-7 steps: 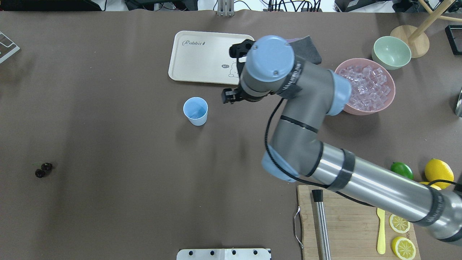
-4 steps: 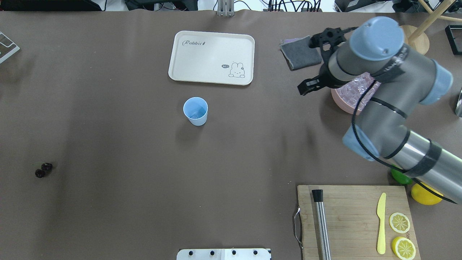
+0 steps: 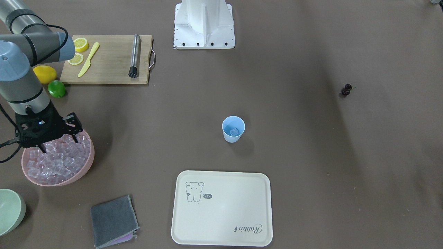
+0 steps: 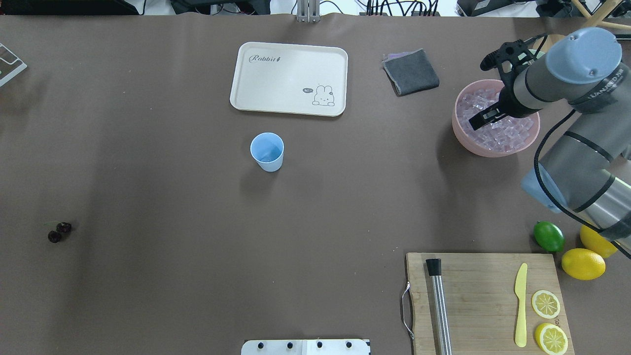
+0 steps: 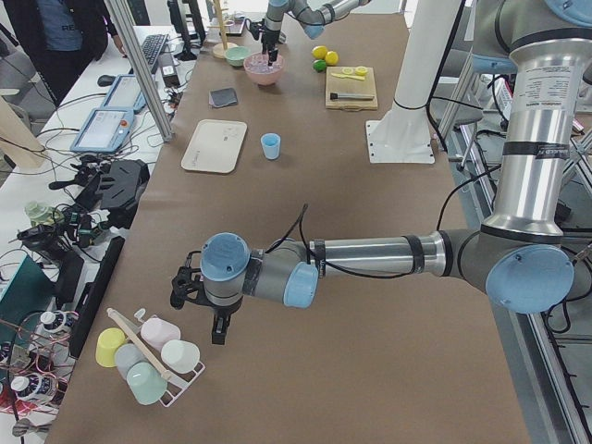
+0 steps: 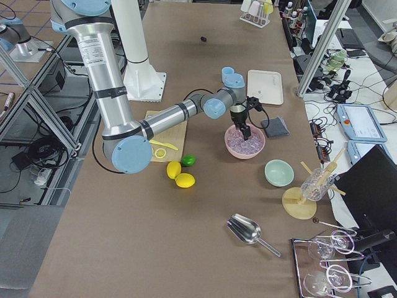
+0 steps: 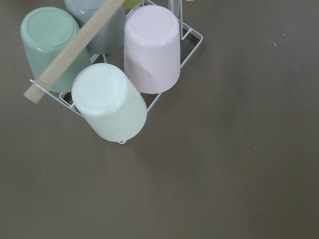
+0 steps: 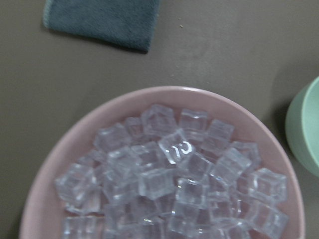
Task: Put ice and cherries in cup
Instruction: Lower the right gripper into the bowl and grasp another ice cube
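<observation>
The light blue cup [image 4: 267,150] stands upright mid-table, and the front-facing view shows one ice cube [image 3: 234,131] inside the cup [image 3: 233,129]. More ice [image 8: 169,179] fills the pink bowl [image 4: 461,140] at the right. My right gripper [image 3: 59,142] hangs open just above that ice, with nothing between its fingers. The cherries [image 4: 59,232] lie alone far to the left. My left gripper [image 5: 199,305] shows only in the exterior left view, beyond the table's left end, and I cannot tell whether it is open or shut.
Behind the cup lies a cream tray [image 4: 288,79], with a grey cloth [image 4: 411,71] to its right. A pale green bowl [image 3: 10,211] stands by the pink bowl. A cutting board [image 4: 485,301] holds a knife, lemon slices and a metal rod. A lime [image 4: 548,235] and lemons lie beside it. A rack of cups [image 7: 109,74] is under the left wrist.
My right arm has swung from beside the cup to the right and now holds its gripper over the pink bowl of ice. The cup and cherries have not moved.
</observation>
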You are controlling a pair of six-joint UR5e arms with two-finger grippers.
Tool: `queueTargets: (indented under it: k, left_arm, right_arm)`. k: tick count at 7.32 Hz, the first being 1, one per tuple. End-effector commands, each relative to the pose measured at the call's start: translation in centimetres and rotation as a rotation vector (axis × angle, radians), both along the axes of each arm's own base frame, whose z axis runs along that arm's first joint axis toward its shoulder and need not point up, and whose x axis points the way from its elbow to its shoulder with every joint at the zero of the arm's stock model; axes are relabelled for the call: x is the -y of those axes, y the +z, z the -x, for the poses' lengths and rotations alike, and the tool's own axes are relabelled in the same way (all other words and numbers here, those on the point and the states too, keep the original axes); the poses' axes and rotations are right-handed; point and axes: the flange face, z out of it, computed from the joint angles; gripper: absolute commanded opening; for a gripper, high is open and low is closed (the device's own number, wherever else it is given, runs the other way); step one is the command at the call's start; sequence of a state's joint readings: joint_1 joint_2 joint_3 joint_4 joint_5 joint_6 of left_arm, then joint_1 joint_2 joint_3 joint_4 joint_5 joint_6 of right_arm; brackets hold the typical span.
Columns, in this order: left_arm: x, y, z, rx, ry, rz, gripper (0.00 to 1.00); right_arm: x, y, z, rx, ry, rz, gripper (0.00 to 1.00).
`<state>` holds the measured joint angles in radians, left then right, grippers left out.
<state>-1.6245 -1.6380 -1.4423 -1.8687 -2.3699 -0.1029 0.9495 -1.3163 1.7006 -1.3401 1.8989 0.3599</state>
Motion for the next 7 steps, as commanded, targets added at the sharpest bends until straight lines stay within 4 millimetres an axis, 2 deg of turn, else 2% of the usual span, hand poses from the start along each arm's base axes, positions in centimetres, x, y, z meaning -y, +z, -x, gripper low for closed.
queueTargets:
  k: [1,2,3,4,5,6,7]
  left_arm:
    - [0.0,-0.2,0.0,-0.002,-0.001,-0.003,0.98]
    - [0.0,-0.1,0.0,-0.002,-0.001,-0.002,0.98]
    - [0.0,-0.2,0.0,-0.002,-0.001,-0.003,0.98]
    - [0.0,-0.3,0.0,-0.001,0.0,-0.006,0.98]
    - [0.0,-0.3,0.0,-0.001,0.0,-0.006,0.98]
    - [0.1,-0.3,0.0,-0.003,0.001,-0.007,0.98]
    - [0.1,-0.3,0.0,-0.002,-0.001,-0.005,0.98]
  right_arm:
    - [0.9,2.3,-1.7,-0.088,-0.012,-0.038,0.89]
    - [0.8,1.2,0.3,-0.074,-0.029,-0.047,0.89]
    - [1.1,1.1,1.4,-0.075,-0.037,-0.046,0.89]
    - [1.1,1.4,1.4,-0.077,-0.04,-0.043,0.88]
    - [1.3,2.6,1.6,-0.09,-0.042,-0.028,0.84]
    - [1.0,3.2,1.5,-0.096,-0.047,-0.024,0.85]
    - [0.7,3.0,2.0,-0.093,-0.052,-0.024,0.84]
